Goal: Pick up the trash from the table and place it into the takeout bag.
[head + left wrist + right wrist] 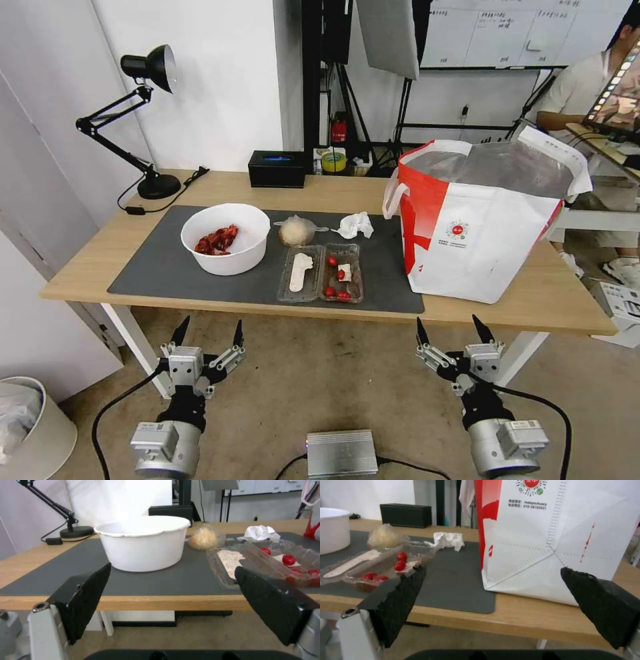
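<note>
Left gripper [208, 331] [453, 328] (spread) faces bowl [227, 238] holding red scraps [217, 241]

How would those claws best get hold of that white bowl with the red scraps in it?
Probably by the rim. The white bowl stands upright and open on the mat, too wide for the open left gripper to span. Coming down from above, one finger inside the near wall and one outside looks safest; the red scraps lie toward the left, leaving the near rim bare.

Office-like lab: whiteboard [497, 33], tripods [347, 100], desk lamp [143, 113].
</note>
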`<state>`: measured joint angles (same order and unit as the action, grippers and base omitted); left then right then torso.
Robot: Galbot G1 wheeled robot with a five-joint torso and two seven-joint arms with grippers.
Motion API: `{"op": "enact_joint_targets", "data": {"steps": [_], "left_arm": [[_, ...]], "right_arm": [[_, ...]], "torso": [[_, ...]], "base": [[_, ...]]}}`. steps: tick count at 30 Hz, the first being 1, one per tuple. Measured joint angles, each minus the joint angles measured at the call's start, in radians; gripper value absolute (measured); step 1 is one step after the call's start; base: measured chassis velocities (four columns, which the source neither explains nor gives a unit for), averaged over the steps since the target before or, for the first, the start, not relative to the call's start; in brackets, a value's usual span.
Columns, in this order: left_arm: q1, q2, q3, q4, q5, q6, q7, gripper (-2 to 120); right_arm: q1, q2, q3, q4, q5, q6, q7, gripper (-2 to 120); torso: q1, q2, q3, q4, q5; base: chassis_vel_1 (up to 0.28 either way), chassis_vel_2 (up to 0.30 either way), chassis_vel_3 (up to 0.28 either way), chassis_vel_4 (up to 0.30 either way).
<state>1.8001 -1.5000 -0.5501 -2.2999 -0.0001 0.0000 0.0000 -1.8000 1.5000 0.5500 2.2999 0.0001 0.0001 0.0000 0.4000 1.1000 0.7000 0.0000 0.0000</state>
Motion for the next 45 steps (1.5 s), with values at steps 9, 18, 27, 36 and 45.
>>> {"op": "enact_joint_targets", "data": {"steps": [9, 18, 27, 36, 45], "left_arm": [[0.0, 0.0, 0.0, 0.0, 0.0, 0.0, 0.0, 100], [0.0, 0.0, 0.0, 0.0, 0.0, 0.0, 0.0, 100], [0.0, 0.0, 0.0, 0.0, 0.0, 0.0, 0.0, 100], [-0.009, 0.004, 0.004, -0.005, -0.038, 0.046, -0.026, 100], [-0.067, 0.033, 0.024, -0.055, -0.234, 0.271, -0.163, 100]], "right_arm": [[0.0, 0.0, 0.0, 0.0, 0.0, 0.0, 0.0, 100], [0.0, 0.0, 0.0, 0.0, 0.0, 0.0, 0.0, 100], [0.0, 0.0, 0.0, 0.0, 0.0, 0.0, 0.0, 100], [0.118, -0.135, -0.069, -0.003, 0.099, -0.145, 0.075, 100], [0.329, -0.375, -0.193, -0.012, 0.277, -0.405, 0.211, 100]], "torso": [[0.0, 0.0, 0.0, 0.0, 0.0], [0.0, 0.0, 0.0, 0.0, 0.0], [0.0, 0.0, 0.0, 0.0, 0.0], [0.0, 0.0, 0.0, 0.0, 0.0001], [0.0, 0.0, 0.0, -0.0002, 0.0001]], "base": [[0.0, 0.0, 0.0, 0.0], [0.0, 0.0, 0.0, 0.0], [0.0, 0.0, 0.0, 0.0], [0.0, 0.0, 0.0, 0.0], [0.0, 0.0, 0.0, 0.0]]}}
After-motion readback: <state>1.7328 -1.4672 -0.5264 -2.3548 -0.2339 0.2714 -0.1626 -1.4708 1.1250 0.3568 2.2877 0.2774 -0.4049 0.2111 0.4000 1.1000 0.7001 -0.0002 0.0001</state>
